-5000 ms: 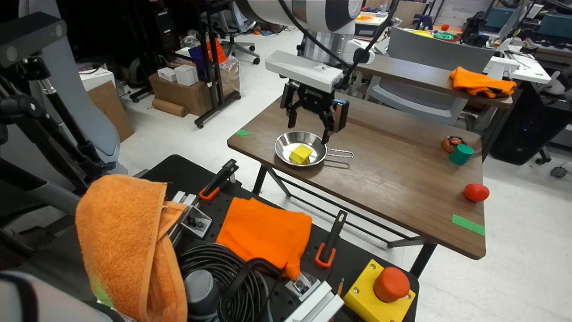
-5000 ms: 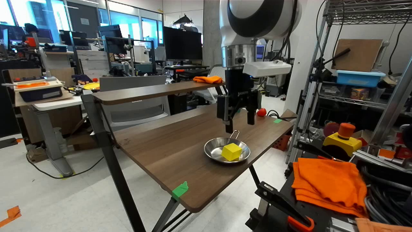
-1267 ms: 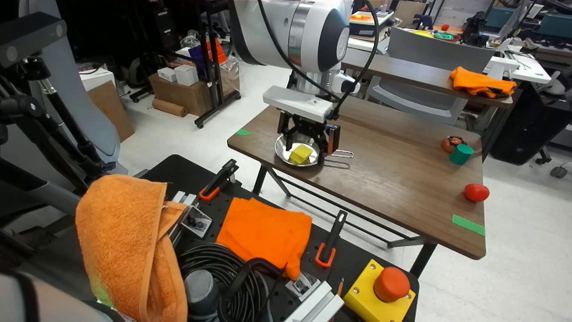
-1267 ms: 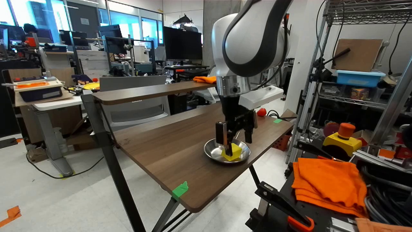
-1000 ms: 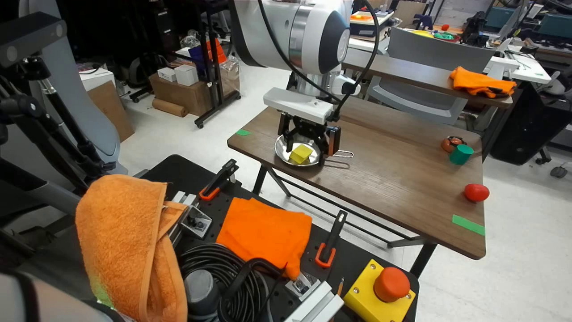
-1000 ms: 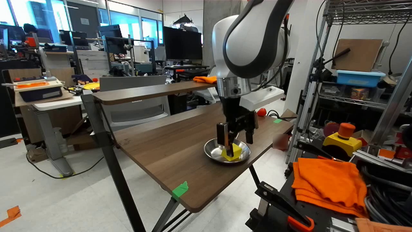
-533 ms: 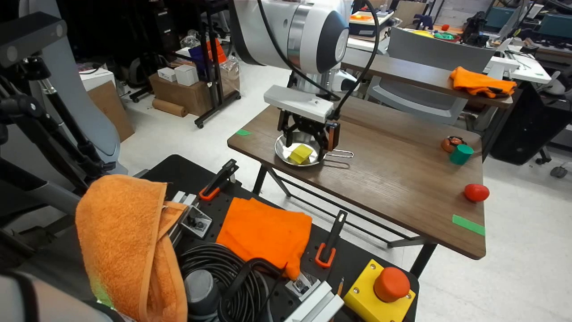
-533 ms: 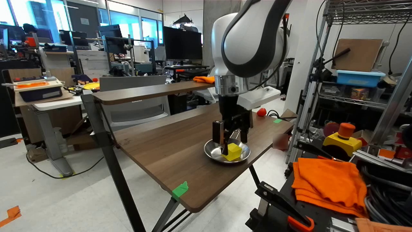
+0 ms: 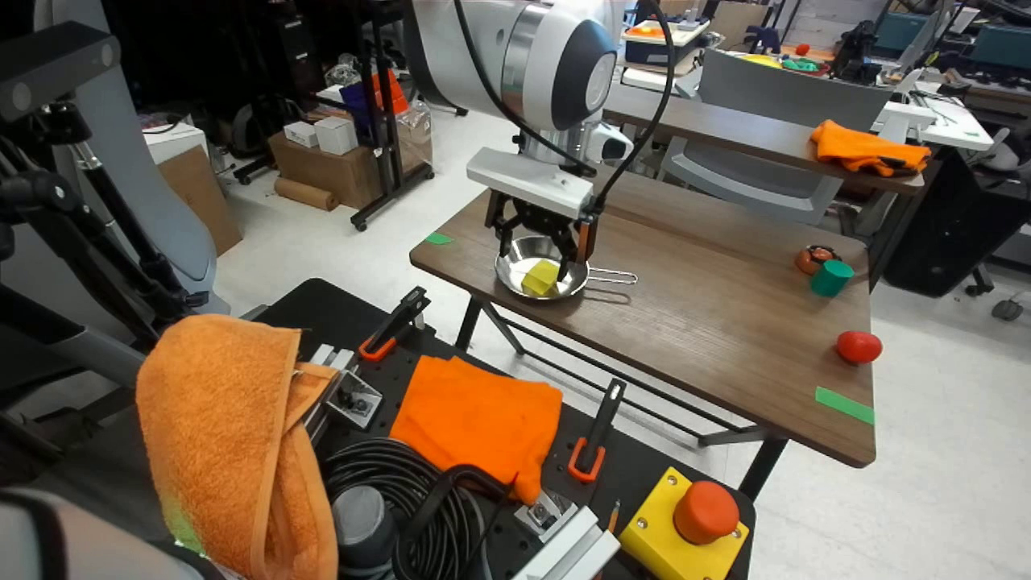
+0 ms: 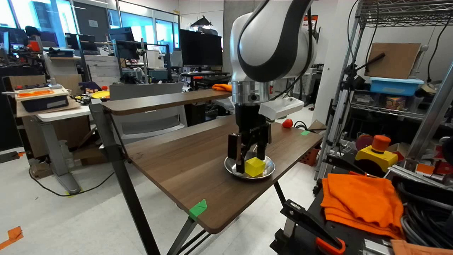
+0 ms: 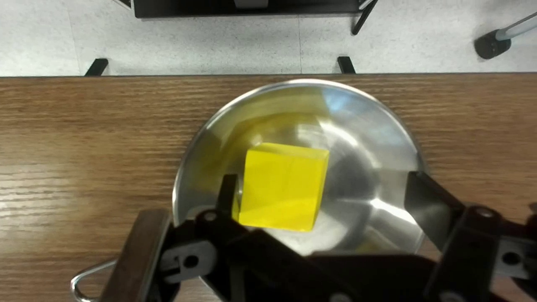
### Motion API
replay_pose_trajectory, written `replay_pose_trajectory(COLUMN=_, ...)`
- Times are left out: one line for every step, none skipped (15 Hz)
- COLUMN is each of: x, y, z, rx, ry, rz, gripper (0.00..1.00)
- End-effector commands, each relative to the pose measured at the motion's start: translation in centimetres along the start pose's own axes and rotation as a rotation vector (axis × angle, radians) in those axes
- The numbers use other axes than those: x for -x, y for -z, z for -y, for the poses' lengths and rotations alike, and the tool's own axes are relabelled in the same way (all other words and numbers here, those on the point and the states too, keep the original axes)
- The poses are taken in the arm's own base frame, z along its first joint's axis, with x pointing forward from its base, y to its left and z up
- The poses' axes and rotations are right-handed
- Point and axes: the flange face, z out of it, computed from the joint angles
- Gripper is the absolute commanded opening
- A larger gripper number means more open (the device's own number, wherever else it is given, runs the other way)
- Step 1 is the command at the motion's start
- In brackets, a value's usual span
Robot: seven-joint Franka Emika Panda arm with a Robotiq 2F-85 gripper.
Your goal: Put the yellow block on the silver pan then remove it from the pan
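The bright yellow block (image 9: 538,279) rests inside the shiny silver pan (image 9: 509,275), left of the pan's middle in the wrist view, where the block (image 11: 282,188) shows its top and edges. My gripper (image 11: 324,188) is open, reaching down over the pan (image 11: 356,176). One dark finger (image 11: 228,191) stands close beside the block's left face; whether it touches I cannot tell. The opposite finger is well apart from the block, near the pan's right rim. In an exterior view the gripper (image 10: 251,163) has its nearer finger just left of the block (image 10: 255,168).
The pan's wire handle (image 9: 616,276) sticks out across the table (image 9: 685,314). At the table's far end are a red round object (image 9: 859,347), a green cylinder (image 9: 830,279) and an orange-brown item (image 9: 813,258). A raised shelf (image 9: 725,129) runs along one side.
Over five seconds my open gripper has come down from above into the pan. In the last half second it has shifted sideways, its nearer finger now close beside the block. The block stays in the pan.
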Motion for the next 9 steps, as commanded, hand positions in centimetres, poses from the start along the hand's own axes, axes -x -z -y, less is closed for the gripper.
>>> replay_pose_trajectory(x=-0.10, y=0.25, z=-0.30, rx=-0.018, ry=0.014, rz=-0.008, gripper=1.00)
replay_pose_trajectory(x=-0.12, y=0.26, z=-0.34, rx=-0.017, ry=0.016, rz=-0.009, gripper=1.00)
replay_pose_trajectory(x=-0.08, y=0.29, z=-0.40, rx=-0.015, ry=0.016, rz=-0.009, gripper=1.00)
replay_pose_trajectory(x=-0.07, y=0.30, z=-0.46, rx=-0.013, ry=0.017, rz=-0.009, gripper=1.00)
replay_pose_trajectory(x=-0.06, y=0.32, z=-0.48, rx=-0.012, ry=0.017, rz=-0.009, gripper=1.00)
replay_pose_trajectory(x=-0.05, y=0.33, z=-0.49, rx=-0.011, ry=0.018, rz=-0.009, gripper=1.00)
replay_pose_trajectory(x=-0.05, y=0.34, z=-0.50, rx=-0.010, ry=0.018, rz=-0.009, gripper=1.00)
replay_pose_trajectory(x=-0.04, y=0.31, z=-0.51, rx=-0.005, ry=0.018, rz=-0.008, gripper=1.00)
replay_pose_trajectory(x=-0.03, y=0.26, z=-0.55, rx=0.003, ry=0.018, rz=-0.008, gripper=1.00)
